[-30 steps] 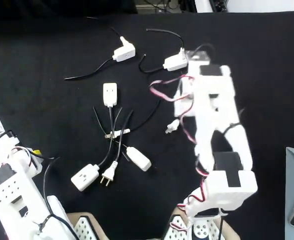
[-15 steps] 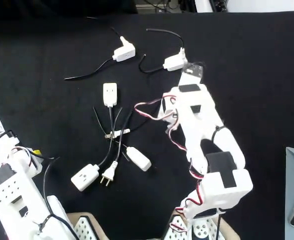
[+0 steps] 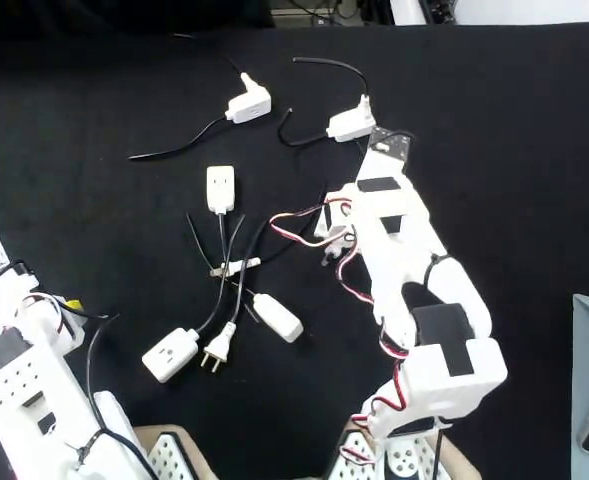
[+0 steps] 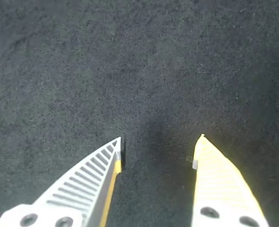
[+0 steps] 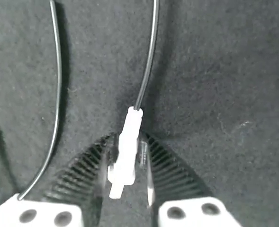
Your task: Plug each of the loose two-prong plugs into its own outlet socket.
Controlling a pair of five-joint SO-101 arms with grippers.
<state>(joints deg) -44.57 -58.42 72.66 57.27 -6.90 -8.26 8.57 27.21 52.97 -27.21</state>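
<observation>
Pinching one plug (image 5: 125, 147) in my right gripper (image 5: 128, 138), left gripper (image 4: 160, 138) spread over bare cloth (image 4: 130, 56); I judge two plugged already, the other three sockets (image 3: 220, 188) empty.

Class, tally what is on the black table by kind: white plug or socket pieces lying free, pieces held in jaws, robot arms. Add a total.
White plug or socket pieces lying free: 7
Plug held in jaws: 1
Robot arms: 2
Total: 10
</observation>
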